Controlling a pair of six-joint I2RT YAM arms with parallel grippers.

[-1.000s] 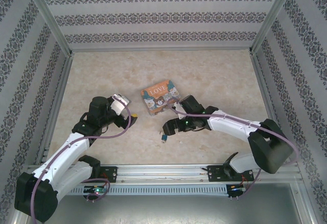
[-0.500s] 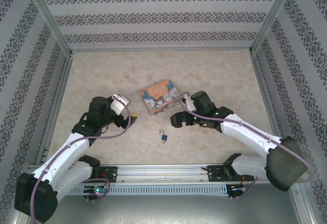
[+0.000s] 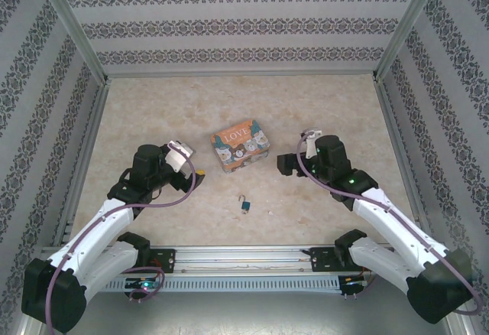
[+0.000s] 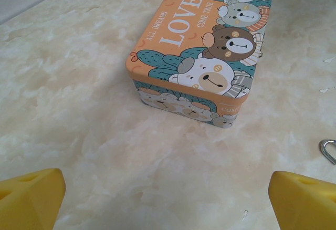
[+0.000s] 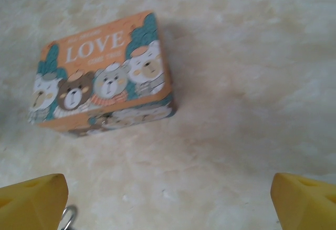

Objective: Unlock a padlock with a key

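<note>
Fingers (image 4: 29,198) wide, well apart from padlock (image 3: 245,206)

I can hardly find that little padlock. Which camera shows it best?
The top external view: the whole padlock is visible, teal body and loop, though tiny. The left wrist view catches a bit of its loop at the right edge, the right wrist view seemingly at the bottom edge.

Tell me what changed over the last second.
The right gripper pulled away from the padlock, moving right and farther from the bases. It now sits right of the tin, open and empty. Nothing was grasped or released. The padlock, the tin and the left gripper stayed put.
</note>
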